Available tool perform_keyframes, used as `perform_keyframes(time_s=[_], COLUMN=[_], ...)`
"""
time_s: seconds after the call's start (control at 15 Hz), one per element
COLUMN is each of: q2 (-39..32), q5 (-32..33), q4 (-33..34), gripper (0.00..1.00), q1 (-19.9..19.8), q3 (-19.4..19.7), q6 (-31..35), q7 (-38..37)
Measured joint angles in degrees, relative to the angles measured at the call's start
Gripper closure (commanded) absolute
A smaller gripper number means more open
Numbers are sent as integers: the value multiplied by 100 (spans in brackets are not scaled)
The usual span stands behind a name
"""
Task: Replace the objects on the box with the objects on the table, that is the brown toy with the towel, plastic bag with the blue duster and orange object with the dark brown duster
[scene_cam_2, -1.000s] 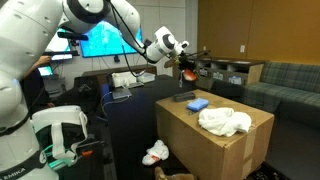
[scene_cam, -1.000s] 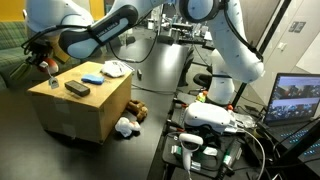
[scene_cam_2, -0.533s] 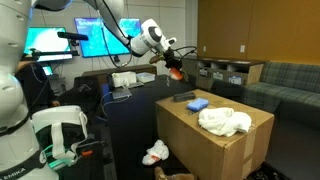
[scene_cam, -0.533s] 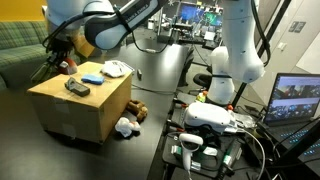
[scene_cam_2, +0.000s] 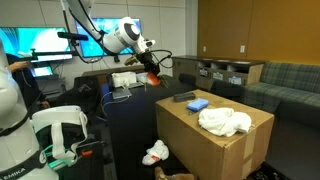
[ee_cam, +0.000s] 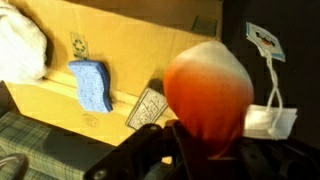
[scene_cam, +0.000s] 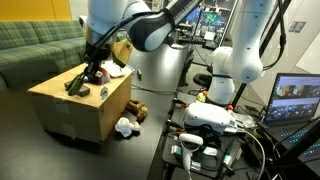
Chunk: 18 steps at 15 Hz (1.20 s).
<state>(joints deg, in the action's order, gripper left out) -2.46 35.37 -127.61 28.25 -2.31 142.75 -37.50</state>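
My gripper (scene_cam_2: 152,73) is shut on the orange object (scene_cam_2: 153,79) and holds it in the air beside the box (scene_cam_2: 210,145), over the dark table (scene_cam_2: 130,110). In the wrist view the orange object (ee_cam: 208,88) fills the space between the fingers of my gripper (ee_cam: 205,140). On the box top lie the blue duster (scene_cam_2: 197,103), the dark brown duster (scene_cam_2: 183,97) and the white towel (scene_cam_2: 225,121). The wrist view also shows the blue duster (ee_cam: 92,85) and the towel (ee_cam: 20,45). The plastic bag (scene_cam: 125,127) and the brown toy (scene_cam: 140,112) lie low beside the box (scene_cam: 75,115).
My base (scene_cam: 215,115) with cables stands near the box. A laptop (scene_cam: 295,100) is at the side, and monitors (scene_cam_2: 30,42) glow behind. A sofa (scene_cam: 35,45) stands beyond the box. White tags (ee_cam: 262,120) hang on a string from the orange object.
The arm has swung the orange object from above the box's far edge sideways, off the box and out over the table. The things on the box top have not moved.
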Motion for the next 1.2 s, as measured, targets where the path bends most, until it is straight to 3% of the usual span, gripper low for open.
perform_keyframes(time_s=[0.33, 0.67, 1.0, 1.2], q2=[773, 878, 443, -107], q5=[-82, -220, -132, 395], q4=[-1337, -2293, -2599, -2450], gripper=[96, 96, 96, 96], q1=[-457, -608, -506, -394], q3=[-834, -1455, -1979, -2119], q6=[112, 478, 648, 716], q7=[-15, -226, -1273, -2402])
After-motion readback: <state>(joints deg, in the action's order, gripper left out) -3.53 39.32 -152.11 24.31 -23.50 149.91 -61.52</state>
